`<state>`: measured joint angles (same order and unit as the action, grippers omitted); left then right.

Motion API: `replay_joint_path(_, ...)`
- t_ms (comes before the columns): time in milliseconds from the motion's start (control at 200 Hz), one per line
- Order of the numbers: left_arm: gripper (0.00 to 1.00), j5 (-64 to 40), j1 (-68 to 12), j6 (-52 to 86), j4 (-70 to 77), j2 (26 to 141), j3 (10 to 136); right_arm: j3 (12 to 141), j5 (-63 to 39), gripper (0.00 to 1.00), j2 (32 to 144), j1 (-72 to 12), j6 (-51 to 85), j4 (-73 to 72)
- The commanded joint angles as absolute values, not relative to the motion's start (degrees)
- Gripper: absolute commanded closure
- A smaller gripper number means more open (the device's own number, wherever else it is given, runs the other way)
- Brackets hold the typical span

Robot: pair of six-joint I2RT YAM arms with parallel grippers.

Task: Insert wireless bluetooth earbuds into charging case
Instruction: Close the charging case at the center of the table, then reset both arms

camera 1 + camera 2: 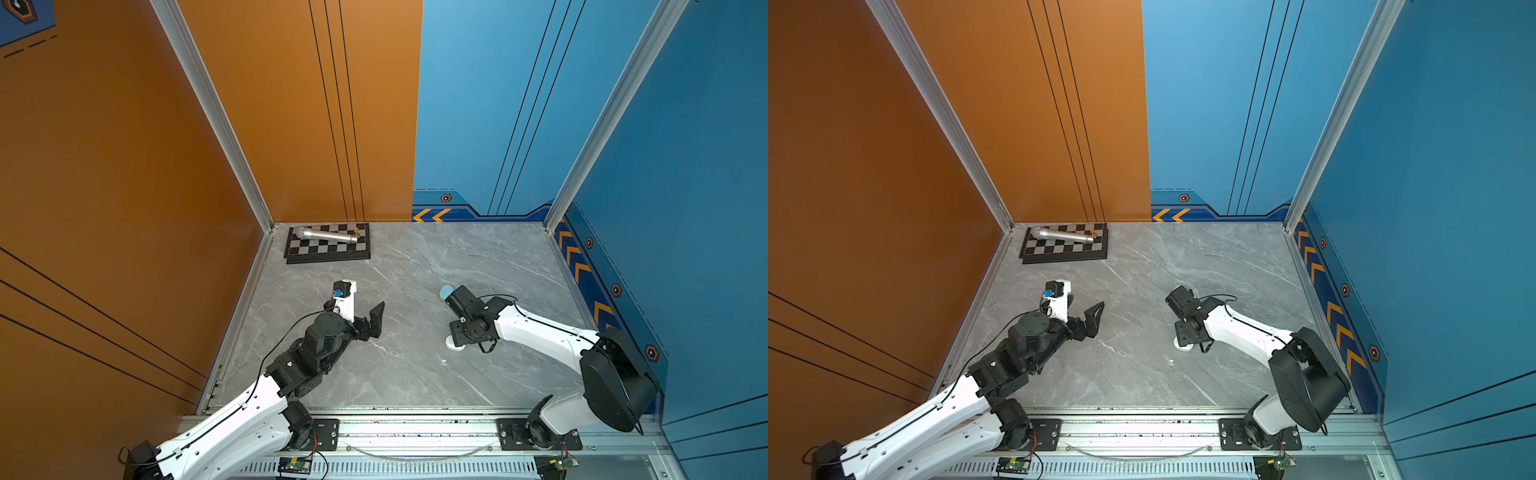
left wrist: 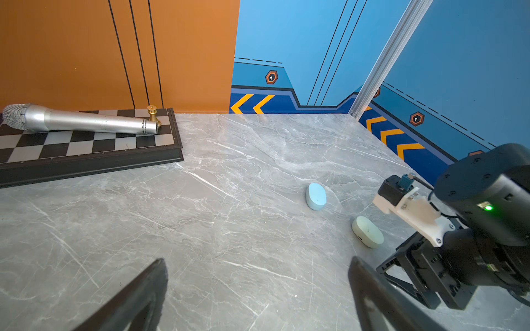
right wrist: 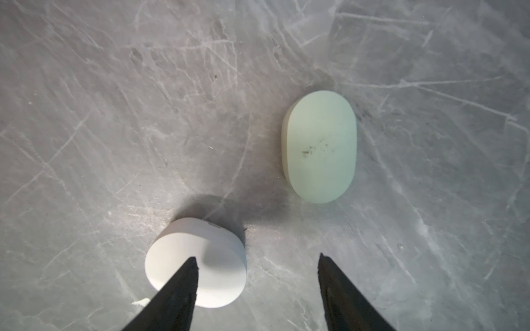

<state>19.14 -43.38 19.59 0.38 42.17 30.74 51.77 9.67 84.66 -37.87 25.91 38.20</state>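
Observation:
Three closed oval charging cases lie on the grey marble table. The pale blue case (image 2: 316,196) lies farthest back, and its edge shows in a top view (image 1: 444,291). The mint green case (image 3: 320,149) lies flat just ahead of my right gripper (image 3: 257,256), which points straight down, open, with bare table and part of the white case below the gap between its fingers. One of those fingers (image 3: 183,286) hangs over the white case (image 3: 200,266), whose edge shows under the wrist in both top views (image 1: 454,345). My left gripper (image 2: 257,260) hovers wide open and empty over bare table at the left. The earbuds are out of view.
A chessboard (image 1: 328,249) sits in the back left corner with a silver microphone (image 1: 326,235) and a gold chess piece (image 1: 355,230) on it. A tiny white speck (image 1: 445,362) lies in front of the white case. Walls enclose the back and both sides.

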Motion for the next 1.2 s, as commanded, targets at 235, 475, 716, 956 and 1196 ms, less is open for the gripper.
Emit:
replay_joint_path(235, 0.02, 10.99, -23.48, 14.05, -1.99, 53.94, 36.16, 49.85, 0.44, 0.33, 67.99, -18.5, 17.37, 27.42)
replay_joint_path(475, 0.02, 15.78, -6.46, 8.38, 14.26, 63.52, 29.74, 35.68, -1.14, 0.31, 62.29, 0.26, 11.25, 4.25)
replay_joint_path(716, 0.02, 15.67, -1.99, 3.04, 30.4, 73.66, 22.67, 18.25, 5.9, 0.27, 70.12, 1.59, 8.18, -35.11)
replay_joint_path(956, 0.02, 7.76, -0.64, 1.02, 44.21, 85.19, 23.82, 22.08, 3.02, 0.27, 85.28, 0.36, 4.64, -47.88)
replay_joint_path(1196, 0.02, 7.86, -1.52, -0.29, 51.15, 89.21, 22.37, 22.06, 4.94, 0.0, 87.88, -0.84, 3.39, -49.23)
